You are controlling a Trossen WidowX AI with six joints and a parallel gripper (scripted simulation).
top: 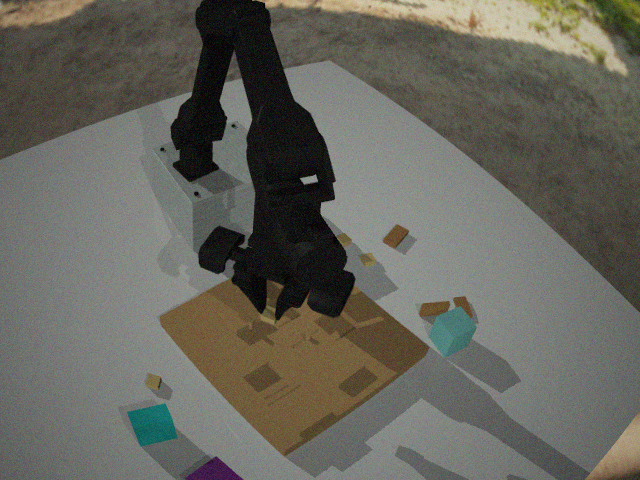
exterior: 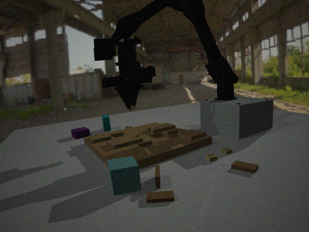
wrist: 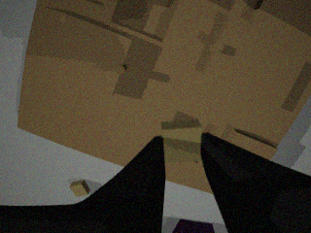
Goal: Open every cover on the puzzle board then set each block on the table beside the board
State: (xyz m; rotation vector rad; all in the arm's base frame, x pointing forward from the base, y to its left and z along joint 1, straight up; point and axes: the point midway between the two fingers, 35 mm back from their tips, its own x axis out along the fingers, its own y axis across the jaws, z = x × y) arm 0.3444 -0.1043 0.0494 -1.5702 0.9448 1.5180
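The tan puzzle board (top: 206, 330) (exterior: 162, 155) (wrist: 72, 111) lies flat on the table in front of the arm's base. Its covers are slabs of the same tan, and several wells show as dark squares. My gripper (top: 269, 313) (exterior: 131, 107) (wrist: 181, 143) points down and hangs well above the board. It is shut on a small tan block (top: 268, 311) (exterior: 133, 108) pinched at the fingertips. In the wrist view the board fills the top and the fingers reach over its near edge.
On the table lie a teal cube (top: 452, 330) (exterior: 123, 174), a teal block (top: 151, 423) (exterior: 105, 123), a purple block (top: 212, 470) (exterior: 80, 132), small tan blocks (top: 153, 381) (top: 368, 259) (exterior: 211, 157) and brown slabs (top: 395, 235) (exterior: 160, 196) (exterior: 244, 166). The grey base box (top: 206, 206) (exterior: 239, 117) stands behind the board.
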